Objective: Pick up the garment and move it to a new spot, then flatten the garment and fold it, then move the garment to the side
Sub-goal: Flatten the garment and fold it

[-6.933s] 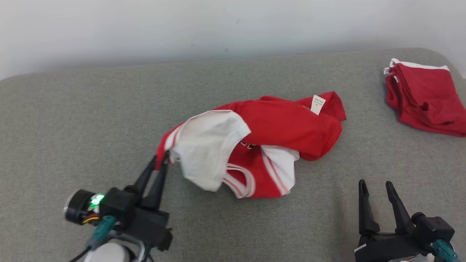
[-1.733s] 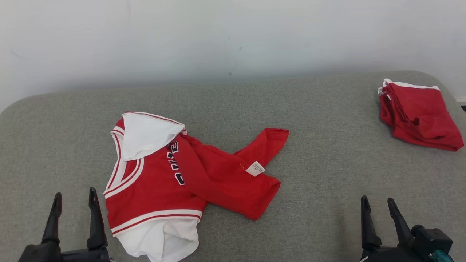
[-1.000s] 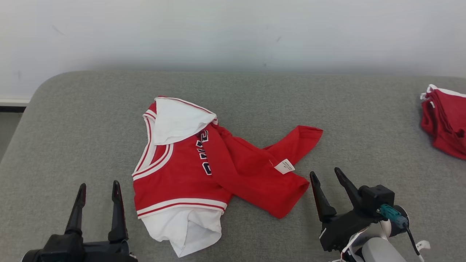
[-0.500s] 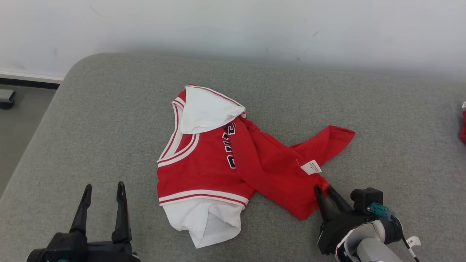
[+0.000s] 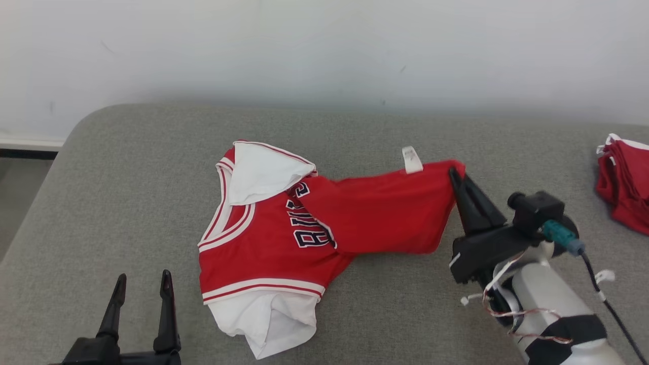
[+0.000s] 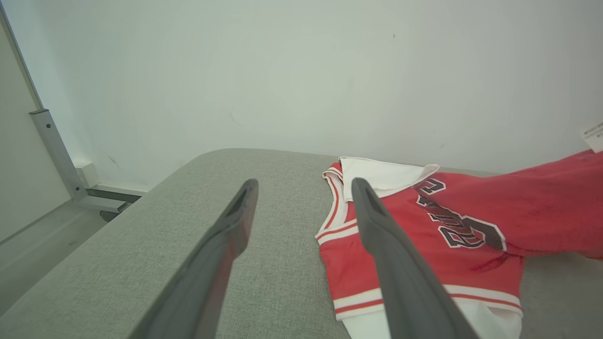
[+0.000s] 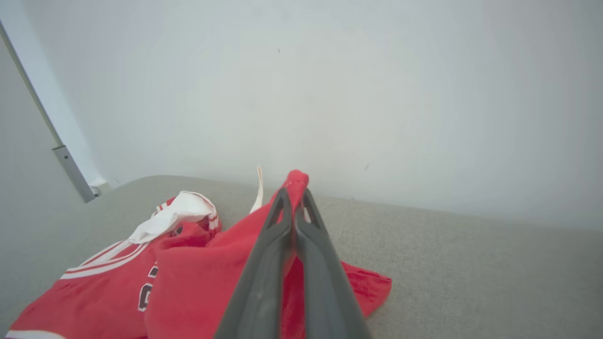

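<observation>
A red and white jersey with dark lettering lies crumpled on the grey cushion, its white lining turned out at top and bottom. My right gripper is shut on the jersey's red right corner and holds that flap lifted off the surface, a white label sticking up beside it. The right wrist view shows the same pinch with red cloth draped below. My left gripper stands open at the lower left, clear of the jersey, and its open fingers frame the cloth's left edge.
A folded stack of red garments sits at the far right edge of the cushion. A pale wall runs behind. The cushion's rounded left end drops to the floor with a metal frame beyond it.
My right gripper has closed on the jersey's lower right corner and pulled it up and to the right, unrolling the red flap. The head camera has shifted. The left gripper has opened and moved aside.
</observation>
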Motion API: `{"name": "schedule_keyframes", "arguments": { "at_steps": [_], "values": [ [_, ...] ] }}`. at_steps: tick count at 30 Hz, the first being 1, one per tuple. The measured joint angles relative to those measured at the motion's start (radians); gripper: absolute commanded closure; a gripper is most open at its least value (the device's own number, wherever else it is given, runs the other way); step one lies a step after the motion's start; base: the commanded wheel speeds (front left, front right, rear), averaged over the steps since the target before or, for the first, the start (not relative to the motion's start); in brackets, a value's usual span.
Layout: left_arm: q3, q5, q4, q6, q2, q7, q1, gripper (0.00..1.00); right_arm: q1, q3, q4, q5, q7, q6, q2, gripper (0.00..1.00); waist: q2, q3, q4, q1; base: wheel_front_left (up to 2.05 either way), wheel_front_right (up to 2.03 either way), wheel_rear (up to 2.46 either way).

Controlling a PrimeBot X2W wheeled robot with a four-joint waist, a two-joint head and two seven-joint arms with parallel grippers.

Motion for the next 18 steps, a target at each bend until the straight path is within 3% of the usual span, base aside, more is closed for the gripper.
{"name": "schedule_keyframes", "arguments": {
  "at_steps": [10, 18],
  "values": [
    [-0.003, 0.000, 0.008, -0.001, -0.002, 0.000, 0.025, 0.00, -0.132, 0.022, -0.191, -0.015, 0.007, 0.000, -0.068, 1.00, 0.0000, -0.052, -0.038, -0.0001, 0.00, 0.00, 0.00],
    [-0.002, -0.001, 0.002, -0.001, -0.002, 0.000, 0.038, 0.00, -0.156, -0.003, -0.321, -0.021, 0.086, 0.000, -0.090, 1.00, 0.0000, -0.063, -0.033, -0.0001, 0.00, 0.00, 0.00]
  ]
}}
